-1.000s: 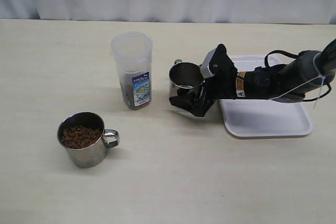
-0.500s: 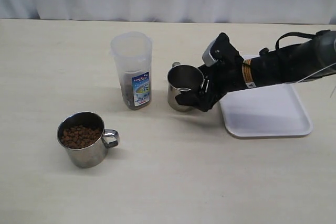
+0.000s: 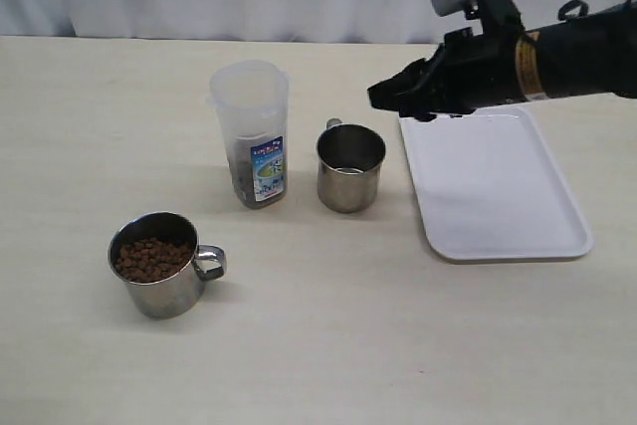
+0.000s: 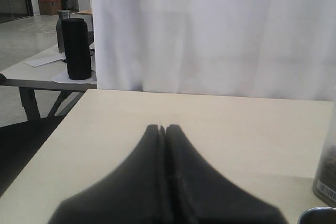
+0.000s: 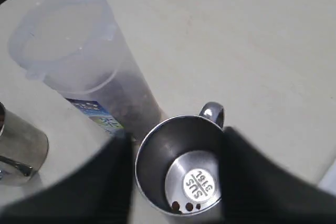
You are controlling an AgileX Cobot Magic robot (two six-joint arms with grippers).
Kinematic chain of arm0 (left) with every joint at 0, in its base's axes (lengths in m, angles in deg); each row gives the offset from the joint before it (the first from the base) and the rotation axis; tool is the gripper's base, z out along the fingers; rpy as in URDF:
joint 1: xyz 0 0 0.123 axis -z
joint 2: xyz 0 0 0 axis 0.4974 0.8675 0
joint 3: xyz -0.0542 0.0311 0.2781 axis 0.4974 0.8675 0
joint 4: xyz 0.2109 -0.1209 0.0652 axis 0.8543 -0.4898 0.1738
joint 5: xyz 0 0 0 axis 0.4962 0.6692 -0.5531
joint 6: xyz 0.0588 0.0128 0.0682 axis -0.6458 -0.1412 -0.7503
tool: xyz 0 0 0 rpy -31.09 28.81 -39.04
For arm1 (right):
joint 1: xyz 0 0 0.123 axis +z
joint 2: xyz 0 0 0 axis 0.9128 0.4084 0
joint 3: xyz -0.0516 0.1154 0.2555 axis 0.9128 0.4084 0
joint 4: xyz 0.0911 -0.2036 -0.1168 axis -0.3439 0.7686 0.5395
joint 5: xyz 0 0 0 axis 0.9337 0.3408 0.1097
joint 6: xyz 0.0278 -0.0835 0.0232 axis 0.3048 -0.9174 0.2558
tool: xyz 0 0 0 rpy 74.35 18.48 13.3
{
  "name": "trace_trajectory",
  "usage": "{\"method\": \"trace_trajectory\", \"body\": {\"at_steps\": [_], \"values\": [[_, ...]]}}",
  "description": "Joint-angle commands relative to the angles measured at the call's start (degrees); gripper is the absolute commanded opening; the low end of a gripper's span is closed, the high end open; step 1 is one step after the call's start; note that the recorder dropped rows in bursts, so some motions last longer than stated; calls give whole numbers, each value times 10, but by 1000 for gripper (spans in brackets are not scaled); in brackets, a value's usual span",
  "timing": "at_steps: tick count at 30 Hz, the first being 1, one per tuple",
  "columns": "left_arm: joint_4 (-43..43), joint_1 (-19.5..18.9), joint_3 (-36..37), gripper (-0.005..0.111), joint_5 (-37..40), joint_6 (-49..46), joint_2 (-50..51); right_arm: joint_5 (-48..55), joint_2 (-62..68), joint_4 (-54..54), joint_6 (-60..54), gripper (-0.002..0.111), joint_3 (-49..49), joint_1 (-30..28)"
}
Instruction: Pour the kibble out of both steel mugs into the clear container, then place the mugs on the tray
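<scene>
Hovering above the table [image 3: 328, 345] with its jaws apart, the right gripper [image 3: 396, 99] is holding nothing.

The right arm is reaching in from the right, raised by the far corner of the tray [image 3: 498, 196], and its wrist is tilting down toward the nearly empty steel mug [image 3: 350, 168]. This mug is standing upright between the tray and the clear container [image 3: 251, 131], apart from both. The full steel mug [image 3: 159, 264] is standing toward the front left, carrying kibble [image 3: 149, 258]; more pellets are lying low in the container. The left gripper [image 4: 163, 128] is staying low over the table, fingers pressed together on nothing.
</scene>
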Motion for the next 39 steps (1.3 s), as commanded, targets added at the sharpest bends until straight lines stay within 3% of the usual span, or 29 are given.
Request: {"method": "trace_trajectory", "body": {"at_steps": [1, 10, 15, 20, 29, 39], "values": [[-2, 5, 2, 0, -7, 2, -1, 29, -93, 7, 24, 4, 71, 0], [-2, 5, 2, 0, -7, 2, -1, 235, -337, -117, -27, 4, 310, 1], [-2, 5, 2, 0, -7, 2, -1, 247, -478, -136, -39, 4, 411, 1], [-2, 5, 2, 0, -7, 2, -1, 217, -613, -136, 21, 4, 491, 1], [-1, 5, 2, 0, -7, 2, -1, 197, -770, -136, 26, 4, 537, 1], [0, 5, 2, 0, -7, 2, -1, 197, -830, -136, 26, 4, 537, 1]]}}
